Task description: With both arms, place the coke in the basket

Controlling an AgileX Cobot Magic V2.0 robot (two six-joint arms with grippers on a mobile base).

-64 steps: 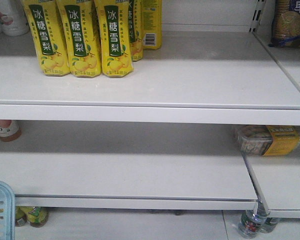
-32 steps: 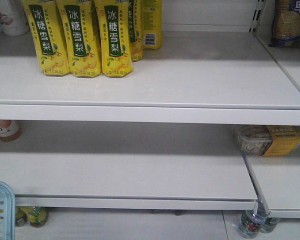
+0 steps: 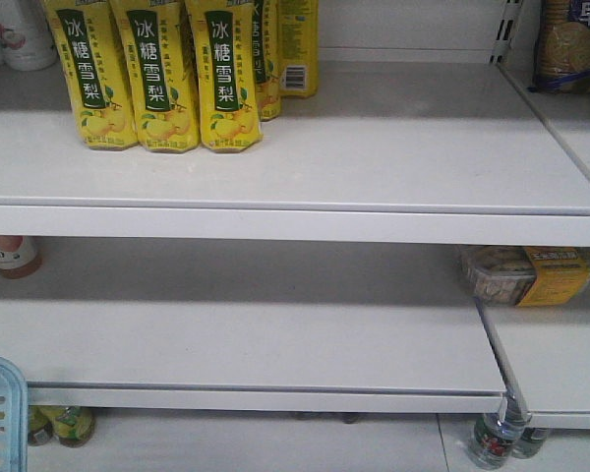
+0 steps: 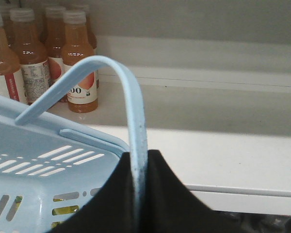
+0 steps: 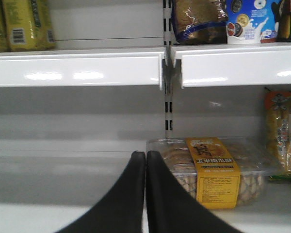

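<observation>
The light blue basket [image 4: 36, 184] fills the lower left of the left wrist view, and a corner of the basket [image 3: 0, 413] shows at the front view's bottom left. One of its strap handles [image 4: 131, 107] arches up and runs down between the black fingers of my left gripper [image 4: 139, 158], which is shut on it. My right gripper [image 5: 145, 156] is shut with nothing between its fingers, hanging in front of a white shelf beside a clear snack box. The coke is out of view in all frames. Neither arm shows in the front view.
Yellow pear-drink cartons [image 3: 157, 74] stand at the upper shelf's back left. Orange drink bottles [image 4: 80, 63] line the shelf behind the basket. A clear snack box with a yellow label [image 5: 213, 170] lies on the right-hand shelf. White shelf edges [image 3: 295, 224] jut forward.
The front view has not shifted; the basket corner at the bottom left has hardly moved. My right gripper has moved a little and turned; nothing else has moved.
</observation>
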